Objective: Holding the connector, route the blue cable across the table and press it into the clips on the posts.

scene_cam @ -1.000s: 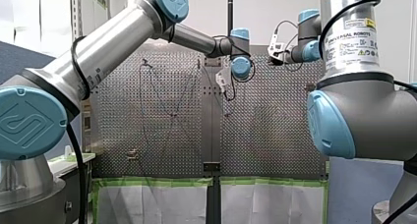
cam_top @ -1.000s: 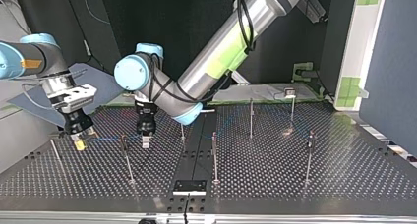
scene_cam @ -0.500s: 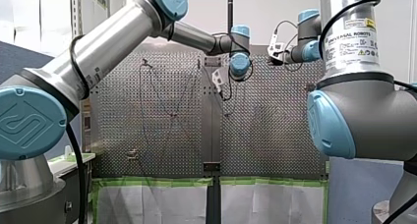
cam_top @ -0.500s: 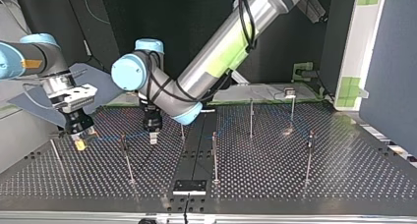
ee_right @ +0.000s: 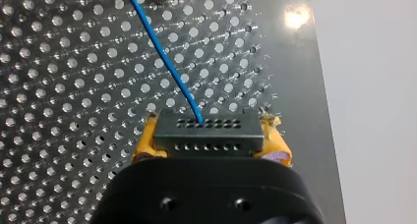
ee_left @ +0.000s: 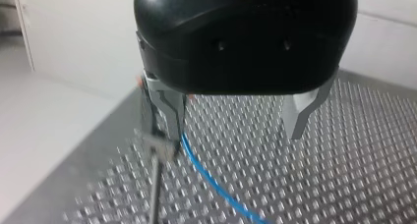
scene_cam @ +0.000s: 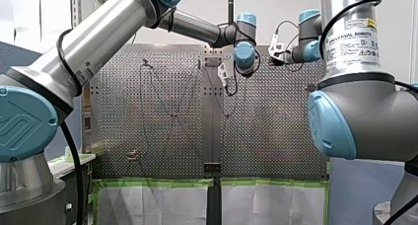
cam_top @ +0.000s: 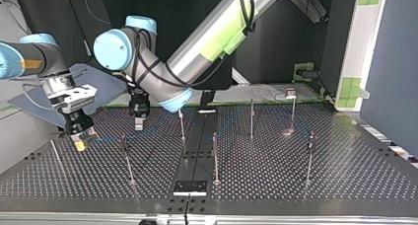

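In the right wrist view my right gripper (ee_right: 209,144) has its yellow pads (ee_right: 147,143) shut on the dark grey connector (ee_right: 206,131). The blue cable (ee_right: 162,57) leaves the connector and runs ahead over the perforated plate. At the top view's left, that gripper (cam_top: 79,142) holds the connector low over the table, and the cable (cam_top: 106,138) leads to a clip post (cam_top: 126,158). My left gripper (ee_left: 236,135) is open with nothing between its metal fingers (ee_left: 301,113). The cable (ee_left: 211,182) passes below it beside a clip post (ee_left: 156,153). In the top view it hangs (cam_top: 138,123) above the plate.
Several thin posts stand on the perforated table (cam_top: 345,175), among them ones at the middle (cam_top: 215,158), further back (cam_top: 252,119) and toward the top view's right (cam_top: 309,158). A black plate (cam_top: 190,187) lies at the near edge. Green-taped panels (scene_cam: 157,183) hang along the table's edge in the front view.
My left gripper has risen and drawn back slightly toward the top view's left, away from the post it was next to. My right gripper and the connector have stayed put.
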Available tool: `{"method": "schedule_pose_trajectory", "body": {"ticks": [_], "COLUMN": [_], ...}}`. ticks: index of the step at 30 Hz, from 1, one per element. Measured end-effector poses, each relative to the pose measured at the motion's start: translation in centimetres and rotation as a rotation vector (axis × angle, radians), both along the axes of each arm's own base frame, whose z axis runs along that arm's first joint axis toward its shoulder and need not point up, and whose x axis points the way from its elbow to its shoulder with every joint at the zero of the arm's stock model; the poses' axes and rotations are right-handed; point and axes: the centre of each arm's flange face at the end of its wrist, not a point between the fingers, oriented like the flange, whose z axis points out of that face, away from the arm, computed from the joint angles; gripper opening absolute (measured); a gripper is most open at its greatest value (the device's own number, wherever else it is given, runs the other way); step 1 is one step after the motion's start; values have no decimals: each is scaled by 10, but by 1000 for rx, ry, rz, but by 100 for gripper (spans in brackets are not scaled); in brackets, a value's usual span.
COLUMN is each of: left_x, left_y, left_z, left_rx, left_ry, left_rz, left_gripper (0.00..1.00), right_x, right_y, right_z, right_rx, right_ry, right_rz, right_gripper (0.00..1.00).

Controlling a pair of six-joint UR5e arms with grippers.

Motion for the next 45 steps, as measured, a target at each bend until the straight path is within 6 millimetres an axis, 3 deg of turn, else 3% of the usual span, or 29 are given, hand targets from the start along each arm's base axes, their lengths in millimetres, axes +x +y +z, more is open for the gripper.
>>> {"method": "schedule_pose_trajectory", "body": {"ticks": [5, 14, 24, 37, 45], "left_x": [-12, -12, -25, -40, -47], "left_y": [4, 30, 48, 92, 103], "left_z": [15, 42, 69, 101, 96], "left_rx": [-32, -96, -205, -330, -380], "left_ry": [-29, -87, -141, -224, -245], "left_rz": [-14, -5, -45, 52, 60], "left_gripper": [100, 100, 100, 100, 100], "right_x": [0, 0, 3, 5, 4], "right_y": [0, 0, 1, 3, 3], "right_z": [0, 0, 0, 0, 0], "right_rx": [0, 1, -1, 0, 0], "right_ry": [0, 0, 1, 2, 1], "right_rz": [0, 0, 5, 9, 9], "right_gripper": [0, 0, 0, 0, 0]}}
